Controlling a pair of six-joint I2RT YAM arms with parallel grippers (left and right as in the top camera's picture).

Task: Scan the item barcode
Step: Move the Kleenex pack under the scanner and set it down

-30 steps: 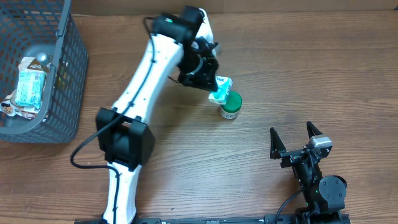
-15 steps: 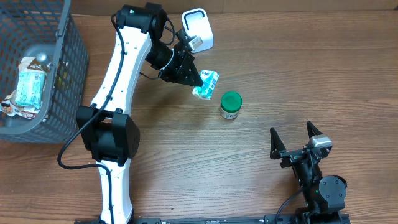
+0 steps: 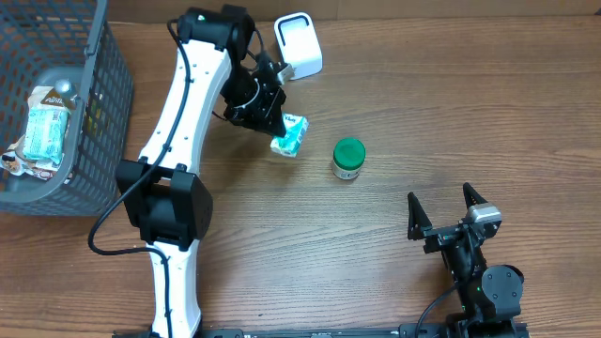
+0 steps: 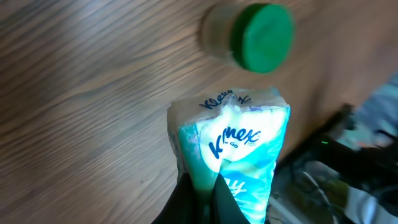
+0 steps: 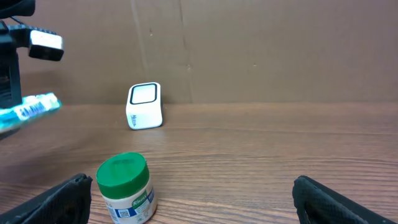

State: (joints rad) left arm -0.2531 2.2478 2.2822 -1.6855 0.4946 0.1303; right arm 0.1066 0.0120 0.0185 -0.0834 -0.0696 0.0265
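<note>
Tissue pack (image 3: 289, 136) held raised, just left of the jar

1. A grey wire basket (image 3: 99, 113) is recorded well to the left of the jar (image 3: 348, 158), at the table's (image 3: 488, 103) edge. Wrapped packets are seen lying inside it.

2. The left arm (image 3: 188, 113) is extended between the basket and the jar. The left gripper (image 3: 277, 130) is found to the left of the jar and slightly beyond it, and is clamped on the tissue pack.

3. The tissue pack is located just left of the jar, apart from it. In the right wrist view it is seen lifted above the table surface. In the left wrist view its lower end is pinched between the dark fingers (image 4: 186, 199), and blue "Kleenex" lettering is read on the clear and turquoise wrapper. The jar is seen blurred beyond the pack's upper end.

4. A white scanner (image 3: 299, 44) is noted standing on the table beyond the jar and to its left. It is near the gripper's wrist but not touched by the pack.

5. The jar itself is upright on the table, with a green lid and a printed label.

6. The right gripper (image 3: 442, 201) is observed to the right of the jar, nearer the robot's base and well apart from it. Its fingers are spread wide.
</note>
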